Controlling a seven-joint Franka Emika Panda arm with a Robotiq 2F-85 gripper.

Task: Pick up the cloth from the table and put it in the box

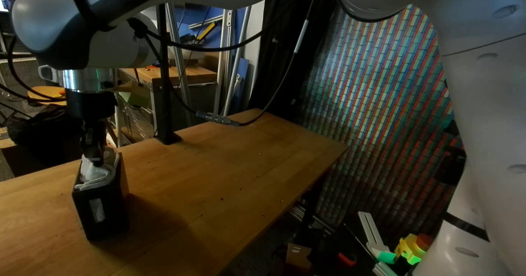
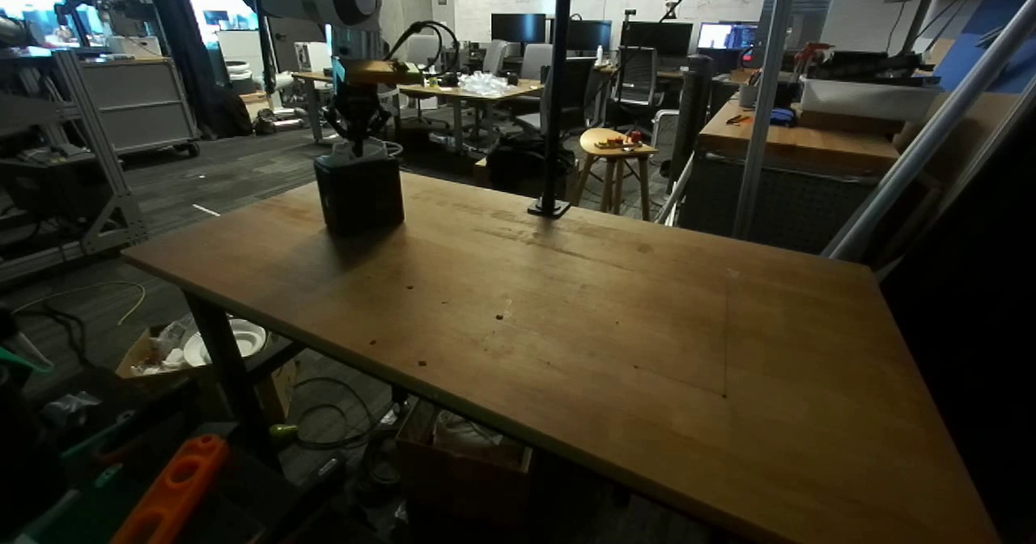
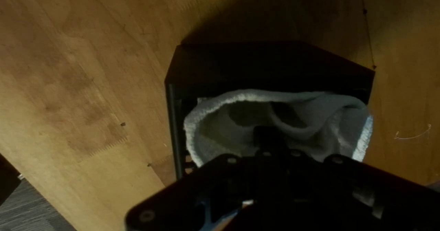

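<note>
A pale cloth (image 3: 220,129) is bunched in the mouth of the black box (image 1: 113,218) on the bench (image 1: 213,177), partly sticking out; the dark fingers (image 3: 270,140), close together, pinch the cloth's middle (the tips look dim from the wrist).

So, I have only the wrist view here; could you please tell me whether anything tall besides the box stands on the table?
Observer: Yes, a black post stands near one edge of the table, apart from the box.
Operator: Thank you. Does the outside of the box carry any mark that I would miss from above?
Observer: In an exterior view, a pale patch shows on one of its outer sides; I can't tell whether it is a label or an opening.
</note>
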